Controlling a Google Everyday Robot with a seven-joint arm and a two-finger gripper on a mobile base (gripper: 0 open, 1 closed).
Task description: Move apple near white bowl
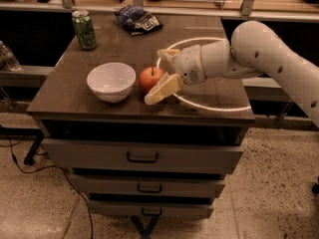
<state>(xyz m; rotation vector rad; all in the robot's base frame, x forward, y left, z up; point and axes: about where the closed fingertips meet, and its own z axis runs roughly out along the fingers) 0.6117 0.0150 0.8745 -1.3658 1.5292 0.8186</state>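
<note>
You have bare tabletop [214,96] behind the gripper [164,73], spread astride the apple [148,79]; the white bowl [110,81] blocks just beyond, green can [84,30] and snack bag [138,20] at the far edge.
</note>
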